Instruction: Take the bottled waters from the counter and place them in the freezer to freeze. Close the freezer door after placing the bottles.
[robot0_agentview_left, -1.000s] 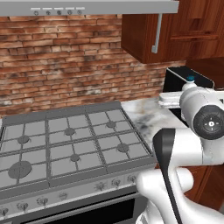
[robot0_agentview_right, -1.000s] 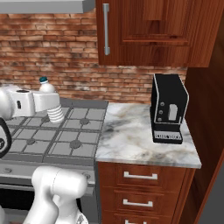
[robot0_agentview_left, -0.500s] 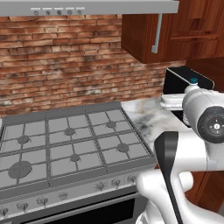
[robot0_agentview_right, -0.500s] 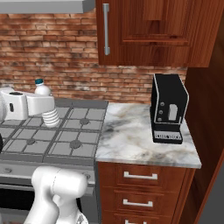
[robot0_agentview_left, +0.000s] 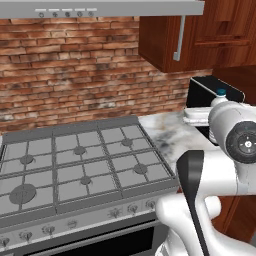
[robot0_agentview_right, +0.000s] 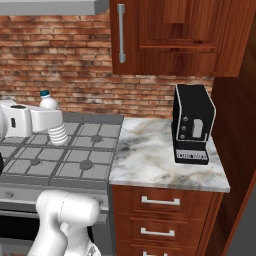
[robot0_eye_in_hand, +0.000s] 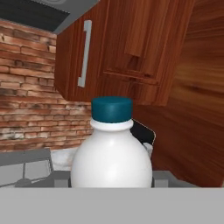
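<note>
Water bottle (robot0_eye_in_hand: 112, 153): white-bodied, dark teal cap, upright between the gripper fingers, close before the hand camera; cap also seen in the right base view (robot0_agentview_right: 45, 93) above the hand and in the left base view (robot0_agentview_left: 221, 92) above the white wrist. Carried in the air in front of the gas stove, off the counter.

Gripper (robot0_agentview_right: 52, 131): closed on the water bottle, held level in front of the stove's rear right burners in the right base view; fingertips seen on both sides of the bottle in the hand view.

Gas stove (robot0_agentview_left: 75, 165): grey, grated burners, knobs along the front edge, set left of the counter.

Counter (robot0_agentview_right: 160, 160): white-and-grey veined marble slab over reddish-brown drawers (robot0_agentview_right: 160, 202) with silver bar handles.

Coffee machine (robot0_agentview_right: 191, 122): black, boxy, standing at the right rear of the counter, near the wooden side panel.

Wall cabinet (robot0_agentview_right: 170, 35): reddish-brown wood, vertical silver handle, hung above the counter.

Brick backsplash (robot0_agentview_left: 75, 75): red-brown, behind stove and counter.

Range hood (robot0_agentview_left: 100, 7): grey, above the stove.
</note>
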